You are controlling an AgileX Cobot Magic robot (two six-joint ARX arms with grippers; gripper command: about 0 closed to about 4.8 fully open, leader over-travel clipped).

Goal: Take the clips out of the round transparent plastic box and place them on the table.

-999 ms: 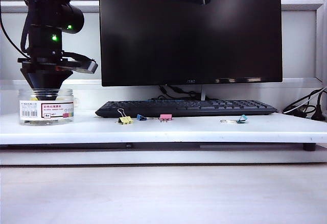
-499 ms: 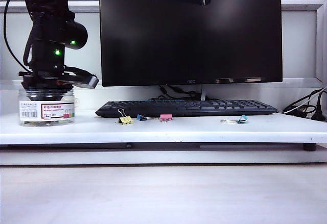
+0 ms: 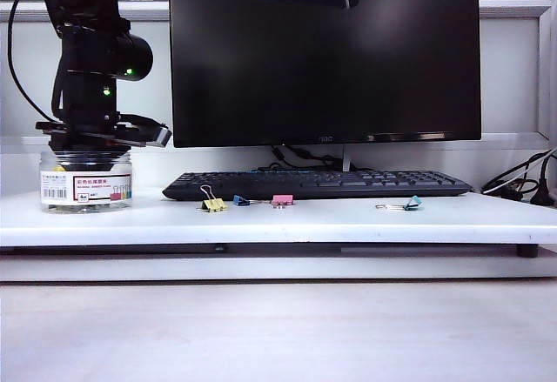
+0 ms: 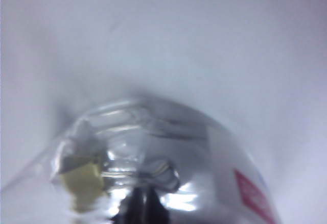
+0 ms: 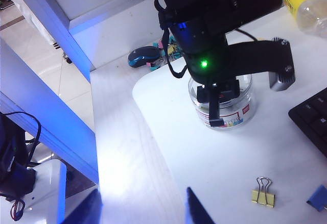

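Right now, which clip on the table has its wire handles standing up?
The yellow clip, leftmost of the row before the keyboard. The blue clip, pink clip and teal clip lie low.

White table [image 3: 348, 221]: jar [image 3: 85, 181], keyboard [image 3: 318, 184], clips [image 3: 212, 204].

A black monitor [image 3: 324, 51] stands behind a black keyboard [image 3: 318, 184]. In front of the keyboard lie a small blue clip [image 3: 240, 200] and a pink clip [image 3: 282, 200] near each other, and a teal clip [image 3: 412, 203] well apart. Dark cables [image 3: 522, 182] trail off beside the keyboard's far end.
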